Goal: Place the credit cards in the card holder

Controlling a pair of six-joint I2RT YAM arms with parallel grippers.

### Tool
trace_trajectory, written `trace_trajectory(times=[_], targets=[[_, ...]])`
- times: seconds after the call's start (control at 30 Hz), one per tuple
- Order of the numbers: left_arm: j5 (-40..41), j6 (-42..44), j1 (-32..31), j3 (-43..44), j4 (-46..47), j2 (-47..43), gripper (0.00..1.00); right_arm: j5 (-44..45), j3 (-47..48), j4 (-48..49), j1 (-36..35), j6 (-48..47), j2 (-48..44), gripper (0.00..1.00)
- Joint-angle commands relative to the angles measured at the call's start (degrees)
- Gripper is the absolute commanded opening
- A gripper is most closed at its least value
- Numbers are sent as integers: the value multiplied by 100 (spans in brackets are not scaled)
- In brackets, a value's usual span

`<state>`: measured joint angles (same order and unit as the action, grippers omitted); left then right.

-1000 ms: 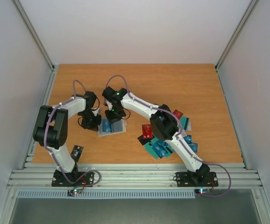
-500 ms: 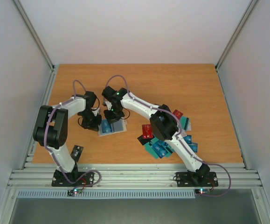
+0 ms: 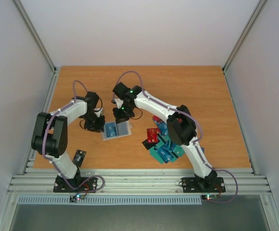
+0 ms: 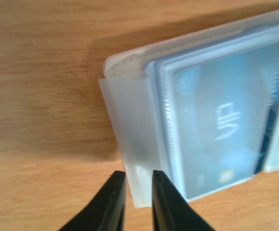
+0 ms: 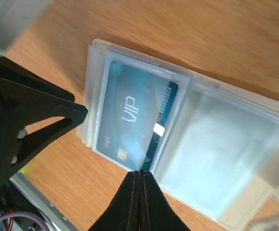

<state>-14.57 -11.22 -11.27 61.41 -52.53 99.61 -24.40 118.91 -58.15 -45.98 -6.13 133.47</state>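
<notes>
Wooden tabletop (image 3: pixel 202 96) bears the open card holder (image 3: pixel 122 130), a teal VIP card (image 5: pixel 134 120) in its frosted sleeve; left jaws slightly parted, right jaws clenched empty.

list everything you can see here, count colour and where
table: one, orange-brown wood, under everything
card holder: one, cream with clear sleeves, lying open left of centre
card in holder: one, teal-blue, marked VIP, in the sleeve nearer the left arm
loose cards: a heap too overlapped to count, teal, blue, red, some black, right of the holder, partly under the right arm
small flat black thing: one, near edge by the left arm; looks like a card
left arm: one, white and black, left side
right arm: one, white and black, right side
left gripper: black, jaws slightly apart at the holder's flap edge
right gripper: black, shut, tips raised above the holder
</notes>
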Motion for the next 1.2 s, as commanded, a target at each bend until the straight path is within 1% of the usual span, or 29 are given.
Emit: trace_trajectory(times=[0.0, 0.13, 0.23, 0.33, 0.43, 0.5, 0.67, 0.9, 1.17], targets=[[-46, -212, -16, 240, 64, -515, 22, -196, -329, 209, 157, 83, -282, 1], [-240, -418, -16, 158, 253, -678, 22, -422, -404, 312, 169, 105, -138, 1], [-609, -597, -15, -55, 683, -702, 18, -669, -429, 427, 207, 228, -16, 1], [-903, -828, -16, -231, 1053, -587, 17, -877, -454, 541, 268, 330, 112, 1], [-1013, -985, -16, -339, 1281, -429, 17, -1011, -505, 618, 316, 385, 195, 1], [-1054, -1040, -15, -388, 1388, -362, 18, -1075, -563, 674, 347, 401, 235, 1], [-898, -1038, -10, -358, 1330, -215, 25, -1214, -753, 788, 384, 437, 340, 1], [-548, -924, -15, -378, 1163, -390, 36, -1304, -864, 818, 403, 446, 536, 1], [-584, -800, -16, -397, 1207, -129, 39, -1307, -987, 814, 418, 438, 610, 1]])
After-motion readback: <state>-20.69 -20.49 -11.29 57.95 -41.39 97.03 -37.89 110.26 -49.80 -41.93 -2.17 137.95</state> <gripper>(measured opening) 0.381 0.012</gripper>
